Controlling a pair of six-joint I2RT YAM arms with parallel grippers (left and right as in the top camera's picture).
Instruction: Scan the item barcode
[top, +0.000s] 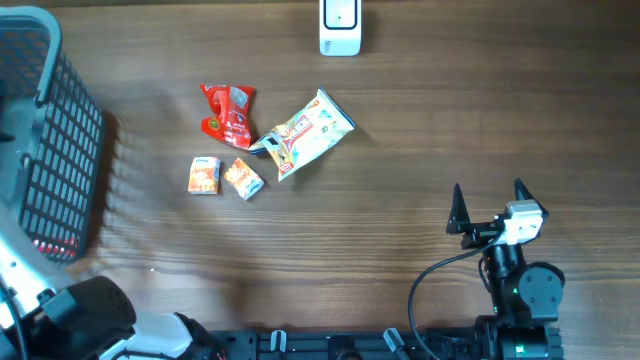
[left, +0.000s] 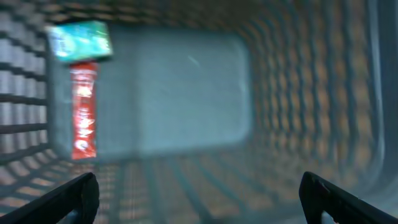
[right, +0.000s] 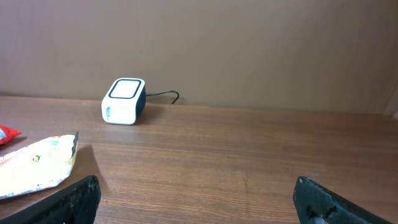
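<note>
Jaws of both grippers are spread wide, nothing grasped. Right gripper is seen near the table's near right corner. Left gripper is pointed into the basket at the left edge; a green packet and a red packet are seen blurred inside. Scanner is set mid far edge. Red pouch, white bag and two orange boxes are clustered left of centre.

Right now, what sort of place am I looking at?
Probably a mock shop checkout set up on a wooden table: a small white scanner box at the far edge, snack packets lying mid-table, and a grey mesh shopping basket on the left.
</note>
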